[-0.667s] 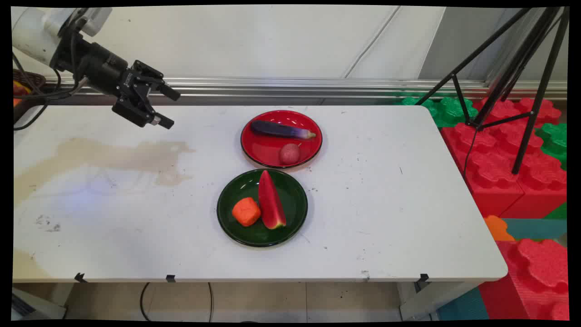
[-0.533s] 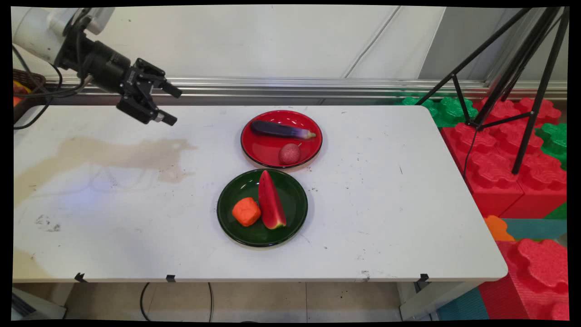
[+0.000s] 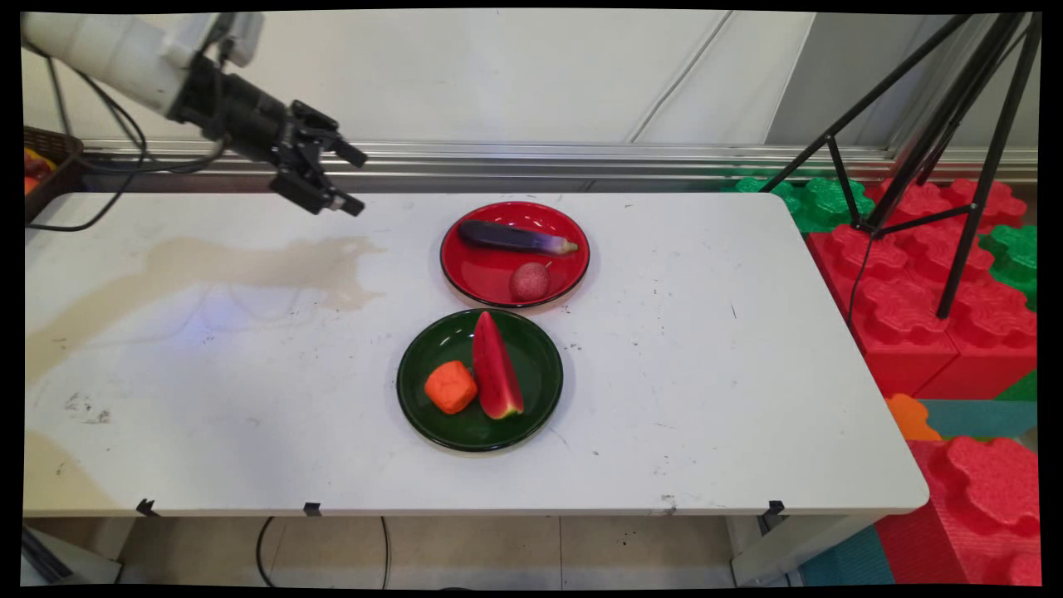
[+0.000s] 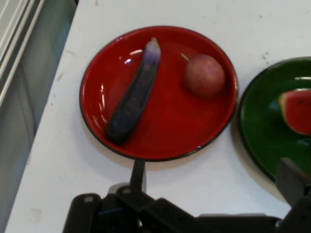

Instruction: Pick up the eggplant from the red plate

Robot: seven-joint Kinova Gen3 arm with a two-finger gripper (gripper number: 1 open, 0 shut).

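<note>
Gripper (image 3: 351,178) at far left, raised over the table (image 3: 747,374) — fingers spread apart, gripping nothing. Further right, red plate (image 3: 477,278) bearing eggplant (image 3: 515,238) and small reddish fruit (image 3: 530,281); nearer the front edge, green plate (image 3: 440,336) with orange chunk (image 3: 450,386) touching watermelon slice (image 3: 496,368) — upright wedge.
</note>
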